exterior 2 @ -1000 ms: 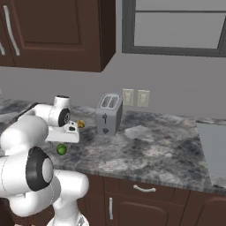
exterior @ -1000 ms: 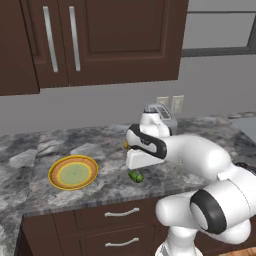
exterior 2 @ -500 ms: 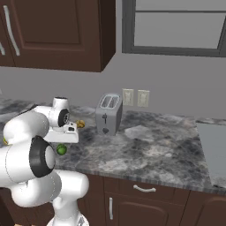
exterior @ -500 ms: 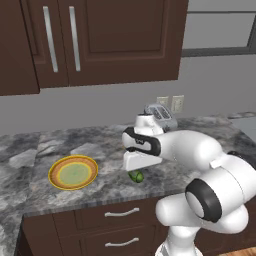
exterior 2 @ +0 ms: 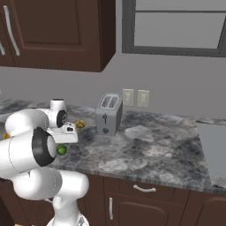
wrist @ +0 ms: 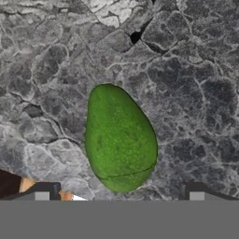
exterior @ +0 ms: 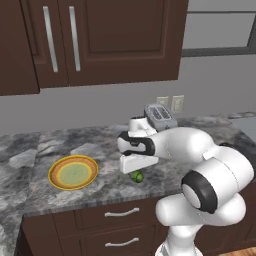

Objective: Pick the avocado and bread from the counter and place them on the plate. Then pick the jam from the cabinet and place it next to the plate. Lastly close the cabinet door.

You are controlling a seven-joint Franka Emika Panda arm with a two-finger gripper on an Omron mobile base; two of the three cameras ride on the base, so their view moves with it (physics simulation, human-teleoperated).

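Looking down along my fingers (wrist: pixel 119 196), I see the avocado (wrist: pixel 120 137) lying on the grey marbled tabletop (wrist: pixel 196 84), its narrow end toward 12 o'clock and its broad end toward 6 o'clock. My two dark fingertips (wrist: pixel 43 192) stand wide apart at the bottom of the hand view, one at 7 o'clock and one at 5 o'clock of the fruit, clamped on nothing, and I cannot tell whether they touch it.

From the left base view, my fingers (exterior: pixel 137 167) hang directly above the avocado (exterior: pixel 137 176), which sits near the front edge of the tabletop (exterior: pixel 30 200). The plate (exterior: pixel 73 172) lies at 9 o'clock of the fruit, well apart from it and bare. A silver toaster (exterior: pixel 160 115) stands behind my arm at about 1 o'clock of the fruit, near the wall.

From the right base view, the avocado (exterior 2: pixel 61 150) shows beside the arm's elbow, and the bread (exterior 2: pixel 80 124) sits at roughly 1 o'clock of it, just left of the toaster (exterior 2: pixel 109 114). The cabinet (exterior: pixel 100 40) hangs above with its doors shut.
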